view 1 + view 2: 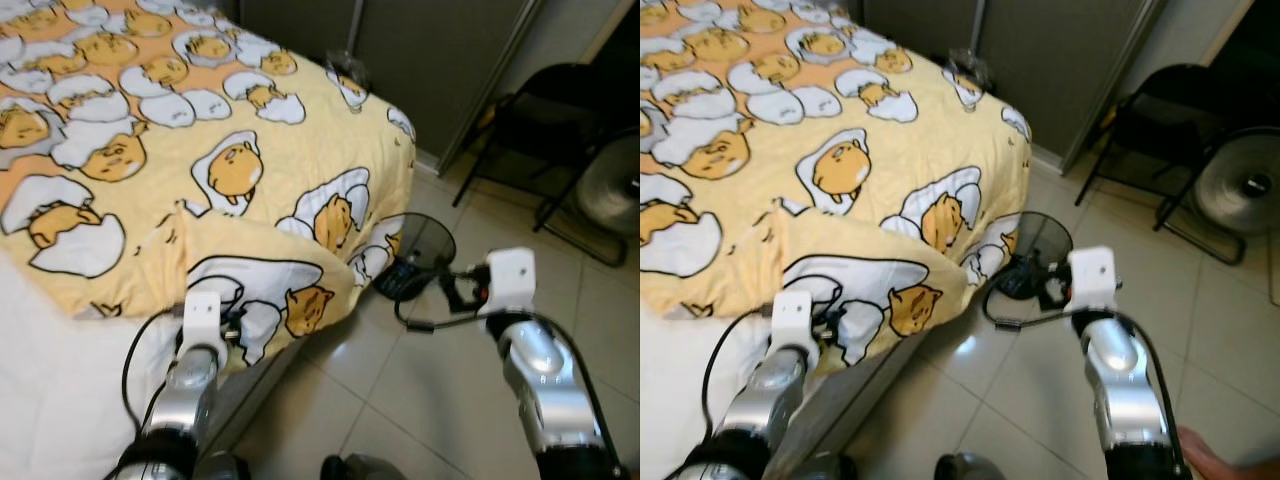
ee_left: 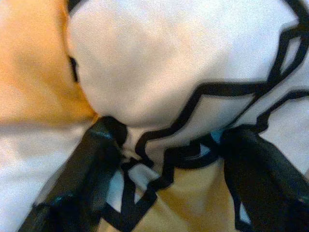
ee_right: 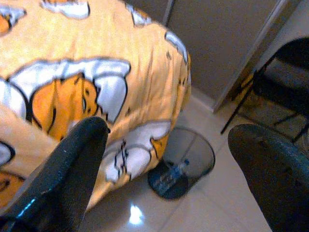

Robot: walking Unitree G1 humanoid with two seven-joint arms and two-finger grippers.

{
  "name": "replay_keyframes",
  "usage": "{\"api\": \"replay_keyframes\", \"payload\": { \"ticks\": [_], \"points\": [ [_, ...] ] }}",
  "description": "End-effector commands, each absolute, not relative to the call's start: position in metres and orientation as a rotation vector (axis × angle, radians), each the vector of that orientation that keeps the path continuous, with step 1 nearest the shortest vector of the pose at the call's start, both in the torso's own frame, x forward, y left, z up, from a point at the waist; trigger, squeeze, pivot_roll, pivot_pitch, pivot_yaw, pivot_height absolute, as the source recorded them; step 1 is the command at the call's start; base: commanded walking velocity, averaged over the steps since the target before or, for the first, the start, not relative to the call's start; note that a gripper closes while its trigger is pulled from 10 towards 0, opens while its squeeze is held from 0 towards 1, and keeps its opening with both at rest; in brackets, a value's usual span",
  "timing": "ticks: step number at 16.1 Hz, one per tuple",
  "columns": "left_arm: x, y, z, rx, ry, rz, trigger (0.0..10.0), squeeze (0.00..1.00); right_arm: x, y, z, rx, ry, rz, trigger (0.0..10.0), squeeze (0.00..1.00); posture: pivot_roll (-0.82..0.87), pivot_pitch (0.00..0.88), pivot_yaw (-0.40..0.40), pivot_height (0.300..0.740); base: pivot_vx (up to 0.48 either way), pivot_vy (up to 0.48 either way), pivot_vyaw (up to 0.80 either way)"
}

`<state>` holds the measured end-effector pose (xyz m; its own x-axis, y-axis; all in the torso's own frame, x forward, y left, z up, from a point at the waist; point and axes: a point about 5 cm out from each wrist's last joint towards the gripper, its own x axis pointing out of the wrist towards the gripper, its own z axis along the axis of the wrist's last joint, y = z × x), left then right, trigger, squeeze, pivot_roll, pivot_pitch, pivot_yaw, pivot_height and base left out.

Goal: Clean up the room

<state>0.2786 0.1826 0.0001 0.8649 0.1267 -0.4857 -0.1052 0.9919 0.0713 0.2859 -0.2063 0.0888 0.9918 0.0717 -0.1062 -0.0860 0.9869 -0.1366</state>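
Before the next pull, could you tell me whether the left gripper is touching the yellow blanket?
Touching. In the left wrist view, the blanket presses between the left gripper's two black fingers, its fabric bunched against both.

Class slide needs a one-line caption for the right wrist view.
Open right gripper hovers above a mesh wastebasket on the tiled floor beside the yellow blanket.

The blanket (image 1: 250, 190) is soft matt printed cloth. The floor (image 1: 430, 380) is glossy smooth tile. The wastebasket (image 1: 420, 255) is fine dark mesh. The arms (image 1: 540, 370) are shiny silver metal.
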Motion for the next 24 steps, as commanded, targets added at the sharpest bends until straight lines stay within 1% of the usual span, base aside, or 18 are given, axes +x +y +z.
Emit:
{"api": "replay_keyframes", "payload": {
  "ticks": [1, 2, 3, 4, 7, 11, 14, 15, 16, 17, 19, 21, 22, 24],
  "points": [
    [0.286, 0.177, 0.007, 0.025, 0.466, 0.085, 0.0, 0.0, 0.286, -0.216, 0.09, -0.141, 0.095, 0.043, 10.0, 0.03, -0.13, 0.0, -0.102, 0.736, 0.0, 0.0, 0.0],
    [0.294, 0.171, 0.012, 0.035, 0.439, 0.048, 0.0, 0.0, 0.292, -0.214, 0.092, -0.133, 0.075, 0.032, 10.0, 0.03, -0.13, 0.0, -0.078, 0.736, 0.0, 0.0, 0.0],
    [0.297, 0.17, 0.014, 0.044, 0.434, 0.037, 0.0, 0.0, 0.293, -0.212, 0.093, -0.129, 0.066, 0.027, 10.0, 0.03, -0.13, 0.0, -0.078, 0.736, 0.0, 0.0, 0.0],
    [0.302, 0.172, 0.016, 0.116, 0.445, 0.027, 0.0, 0.0, 0.294, -0.211, 0.094, -0.121, 0.054, 0.014, 10.0, 0.03, -0.13, 0.0, -0.059, 0.736, 0.0, 0.0, 0.0],
    [0.306, 0.173, 0.015, 0.201, 0.477, 0.0, 0.0, 0.0, 0.297, -0.212, 0.094, -0.105, 0.039, -0.015, 10.0, 0.03, -0.14, 0.0, -0.044, 0.736, 0.0, 0.0, 0.0],
    [0.307, 0.177, 0.015, 0.165, 0.482, -0.036, 0.0, 0.0, 0.298, -0.212, 0.093, -0.098, 0.025, -0.029, 10.0, 0.03, -0.13, 0.0, -0.028, 0.736, 0.0, 0.0, 0.0],
    [0.291, 0.193, 0.01, 0.115, 0.474, -0.065, 0.0, 0.0, 0.293, -0.21, 0.086, -0.096, 0.041, -0.025, 10.0, 0.03, -0.12, 0.0, -0.032, 0.736, 0.0, 0.0, 0.0],
    [0.288, 0.201, 0.014, 0.111, 0.433, -0.054, 2.4, 0.0, 0.291, -0.21, 0.084, -0.098, 0.049, -0.019, 10.0, 0.03, -0.11, 0.0, -0.037, 0.736, 0.0, 0.0, 0.0],
    [0.286, 0.211, 0.023, 0.108, 0.374, -0.015, 10.0, 0.0, 0.29, -0.21, 0.082, -0.101, 0.055, -0.013, 10.0, 0.03, -0.1, 0.0, -0.043, 0.736, 0.0, 0.0, 0.0],
    [0.285, 0.22, 0.03, 0.102, 0.329, 0.032, 10.0, 1.0, 0.288, -0.211, 0.081, -0.104, 0.061, -0.01, 10.0, 0.03, -0.09, 0.0, -0.05, 0.736, 0.0, 0.0, 0.0],
    [0.28, 0.237, 0.036, 0.1, 0.313, 0.11, 10.0, 1.0, 0.285, -0.213, 0.077, -0.116, 0.082, 0.006, 10.0, 0.03, -0.08, 0.0, -0.067, 0.736, 0.0, 0.0, 0.0],
    [0.276, 0.238, 0.033, 0.075, 0.336, 0.111, 10.0, 1.0, 0.284, -0.215, 0.075, -0.13, 0.095, 0.024, 10.0, 0.03, -0.08, 0.0, -0.091, 0.736, 0.0, 0.0, 0.0],
    [0.275, 0.235, 0.029, 0.034, 0.36, 0.106, 10.0, 1.0, 0.284, -0.215, 0.076, -0.137, 0.096, 0.034, 10.0, 0.03, -0.08, 0.0, -0.102, 0.736, 0.0, 0.0, 0.0],
    [0.271, 0.228, 0.018, -0.163, 0.411, 0.115, 10.0, 1.0, 0.285, -0.218, 0.079, -0.154, 0.094, 0.045, 10.0, 0.03, -0.09, 0.0, -0.114, 0.736, 0.0, 0.0, 0.0]
  ]
}}
